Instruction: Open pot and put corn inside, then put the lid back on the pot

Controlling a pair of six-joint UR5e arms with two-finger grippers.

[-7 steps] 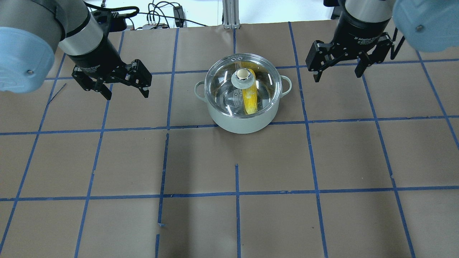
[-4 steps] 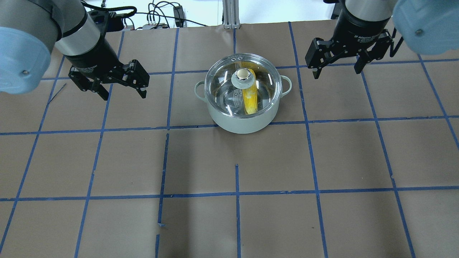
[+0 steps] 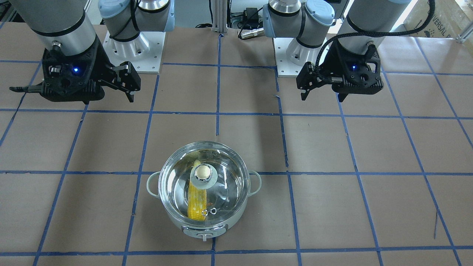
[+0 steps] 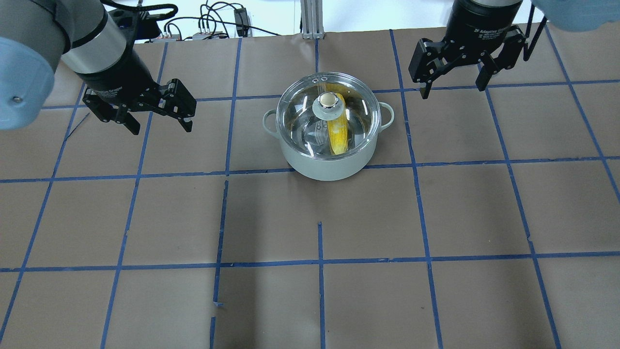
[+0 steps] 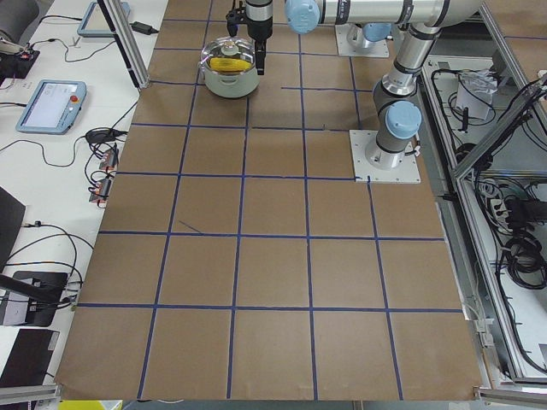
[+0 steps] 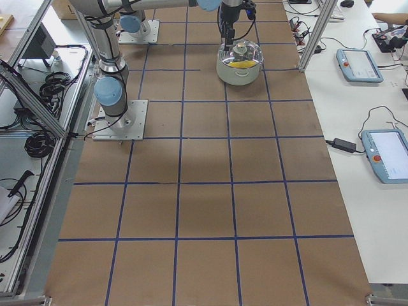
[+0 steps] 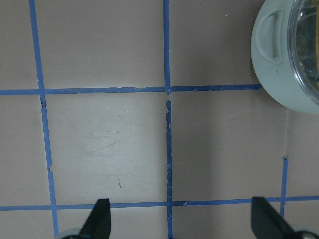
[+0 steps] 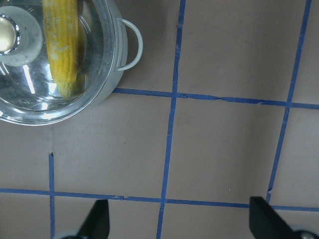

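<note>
The pale grey-green pot stands on the table with the clear glass lid seated on its rim. The yellow corn lies inside, seen through the glass; it also shows in the front view and the right wrist view. My left gripper is open and empty, well to the left of the pot. My right gripper is open and empty, to the right of and behind the pot. The pot's edge shows in the left wrist view.
The table is covered in brown paper with a blue tape grid. Cables and a metal post sit beyond its far edge. The arm bases stand at the robot's side.
Both grippers have drawn back from the pot: the left one moved left and toward the far edge, the right one moved toward the far edge. Pot, lid and corn have not moved.
</note>
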